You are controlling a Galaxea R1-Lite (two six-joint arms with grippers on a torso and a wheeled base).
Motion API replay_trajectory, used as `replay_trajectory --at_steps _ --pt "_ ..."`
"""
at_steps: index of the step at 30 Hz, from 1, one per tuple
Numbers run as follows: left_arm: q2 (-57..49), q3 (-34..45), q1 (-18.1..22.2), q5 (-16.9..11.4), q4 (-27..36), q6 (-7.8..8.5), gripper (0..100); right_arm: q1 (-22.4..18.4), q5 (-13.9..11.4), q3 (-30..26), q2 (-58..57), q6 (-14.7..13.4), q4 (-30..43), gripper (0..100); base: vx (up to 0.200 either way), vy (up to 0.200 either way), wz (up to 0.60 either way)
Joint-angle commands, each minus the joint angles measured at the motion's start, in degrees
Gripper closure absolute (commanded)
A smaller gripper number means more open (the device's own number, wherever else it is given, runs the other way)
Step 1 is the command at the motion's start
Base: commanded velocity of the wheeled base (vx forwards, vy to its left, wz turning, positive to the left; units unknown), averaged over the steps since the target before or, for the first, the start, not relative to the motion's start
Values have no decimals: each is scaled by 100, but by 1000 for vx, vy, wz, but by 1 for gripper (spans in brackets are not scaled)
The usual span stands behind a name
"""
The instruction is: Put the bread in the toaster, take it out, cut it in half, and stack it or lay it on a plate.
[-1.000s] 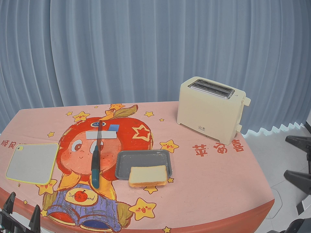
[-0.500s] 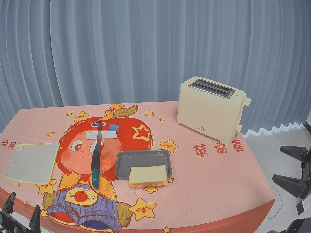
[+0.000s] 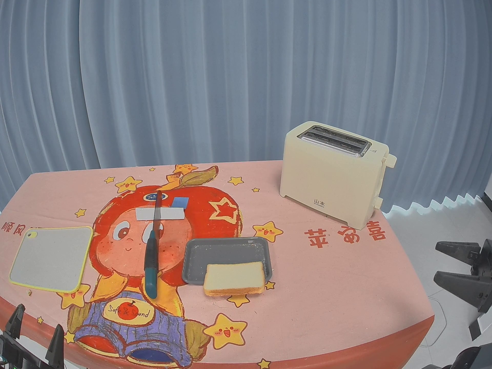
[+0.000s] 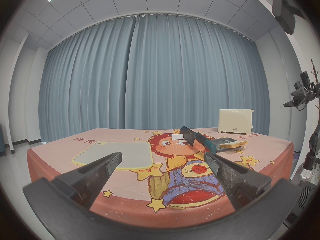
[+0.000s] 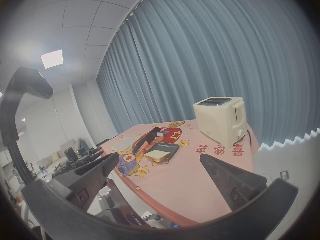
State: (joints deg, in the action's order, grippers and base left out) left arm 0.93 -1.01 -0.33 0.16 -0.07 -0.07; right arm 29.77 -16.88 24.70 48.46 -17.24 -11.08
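1. The right gripper (image 3: pixel 435 261) has edged closer to the table's right side; jaws open, empty.
2. The left gripper (image 3: pixel 39 319) is unmoved; jaws open, empty.
3. The bread (image 3: pixel 234 278) lies on the tray (image 3: pixel 225 249) at its near rim; pickup is pending.

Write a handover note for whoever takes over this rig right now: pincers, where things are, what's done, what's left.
Left pincer: open, empty, at the near left edge of the table.
Right pincer: open, empty, off the table's right side.
Bread lies on the near rim of the grey tray; knife left of the tray, cutting board far left, toaster back right, no bread in it.
Done: nothing yet. Left: toasting, cutting, plating.
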Motion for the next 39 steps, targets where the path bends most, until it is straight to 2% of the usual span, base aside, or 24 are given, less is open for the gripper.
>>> replay_trajectory --at_steps 1,2,4,5,6,10,15,18,19,22,23,27,33,39 --pt "-14 101 -2 2 -1 -1 0 205 1 0 67 -210 1 0 0 0 0" --pt "-5 101 7 2 -1 -1 0 249 1 9 85 -307 1 0 0 0 0" --pt "-5 101 7 2 -1 -1 0 249 1 9 85 -307 1 0 0 0 0" --pt "-14 101 7 2 -1 -1 0 354 -8 17 120 -605 1 0 0 0 0" --pt "-14 101 -2 2 -1 -1 0 433 -8 35 190 -781 1 0 0 0 0" --pt "-14 101 7 2 -1 -1 0 723 10 44 226 -1141 9 0 0 0 0" --pt "-14 101 7 2 -1 -1 0 1171 18 53 322 -1774 1 0 0 0 0" --pt "-14 101 -2 2 -1 -1 0 1312 10 53 410 -1950 1 0 0 0 0" --pt "-14 101 -2 2 -1 -1 0 1435 -8 26 472 -2091 1 0 0 0 0" --pt "-14 101 7 2 -1 -1 0 1558 -34 -9 507 -2205 9 0 0 0 0" --pt "-14 101 7 2 -1 -1 0 1796 -25 -26 524 -2363 27 0 0 0 0" --pt "-14 101 -2 2 -1 -1 0 2050 -34 -35 621 -2715 9 0 0 0 0" --pt "-14 101 7 2 -1 -1 0 2138 -52 -35 700 -2873 1 0 0 0 0" --pt "-14 101 -2 2 -1 -1 0 2437 -113 -35 718 -3268 -8 0 0 0 0"
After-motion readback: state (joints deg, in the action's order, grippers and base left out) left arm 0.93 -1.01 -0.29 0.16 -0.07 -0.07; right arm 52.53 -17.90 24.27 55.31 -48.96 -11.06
